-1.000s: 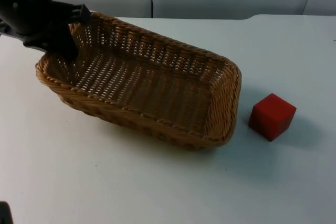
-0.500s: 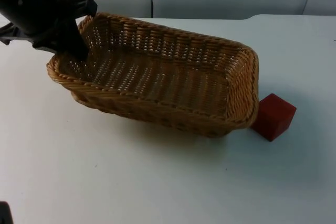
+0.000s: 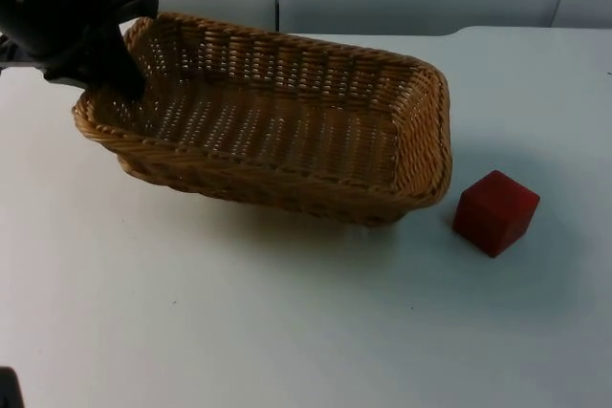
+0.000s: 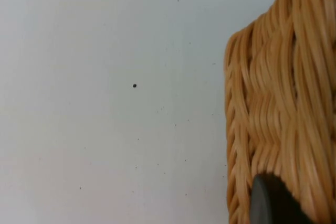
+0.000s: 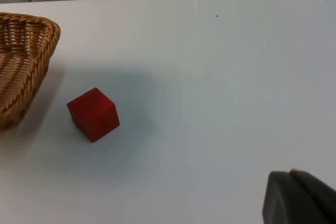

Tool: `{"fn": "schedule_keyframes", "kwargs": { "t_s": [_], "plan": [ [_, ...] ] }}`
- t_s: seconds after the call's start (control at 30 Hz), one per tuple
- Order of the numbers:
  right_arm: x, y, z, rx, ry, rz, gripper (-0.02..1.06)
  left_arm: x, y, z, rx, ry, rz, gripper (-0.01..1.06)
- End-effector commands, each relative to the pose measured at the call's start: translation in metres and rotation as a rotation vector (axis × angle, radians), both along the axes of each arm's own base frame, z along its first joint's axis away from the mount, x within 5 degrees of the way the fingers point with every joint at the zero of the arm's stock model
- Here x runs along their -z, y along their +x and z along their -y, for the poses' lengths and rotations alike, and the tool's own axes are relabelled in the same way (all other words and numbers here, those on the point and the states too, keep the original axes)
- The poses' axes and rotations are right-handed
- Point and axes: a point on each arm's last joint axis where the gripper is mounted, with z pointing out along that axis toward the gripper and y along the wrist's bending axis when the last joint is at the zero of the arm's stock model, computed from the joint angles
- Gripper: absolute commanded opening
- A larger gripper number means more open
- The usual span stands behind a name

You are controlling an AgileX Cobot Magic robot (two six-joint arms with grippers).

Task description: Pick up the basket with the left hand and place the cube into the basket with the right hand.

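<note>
Left gripper [image 3: 122,78] gripping one basket [image 3: 287,131]; one cube [image 3: 495,212]

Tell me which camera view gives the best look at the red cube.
The right wrist view: the red cube sits whole on the bare table, three faces visible, apart from the basket. The top view also shows it whole, beside the basket's end.
</note>
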Motion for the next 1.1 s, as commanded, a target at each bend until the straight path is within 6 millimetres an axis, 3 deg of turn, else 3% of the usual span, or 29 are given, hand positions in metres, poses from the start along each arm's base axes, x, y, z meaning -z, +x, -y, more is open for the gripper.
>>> {"fn": "schedule_keyframes", "kwargs": {
  "t_s": [0.0, 1.07],
  "plan": [
    [0.0014, 0.0003, -0.0005, 0.005, 0.005, 0.002, 0.00, -0.0084, -0.0007, 0.0019, -0.020, -0.035, 0.011, 0.00],
    [0.0003, 0.0002, 0.0020, 0.021, -0.022, 0.010, 0.00, -0.0082, -0.0004, 0.0012, -0.018, -0.024, 0.016, 0.00]
  ]
}}
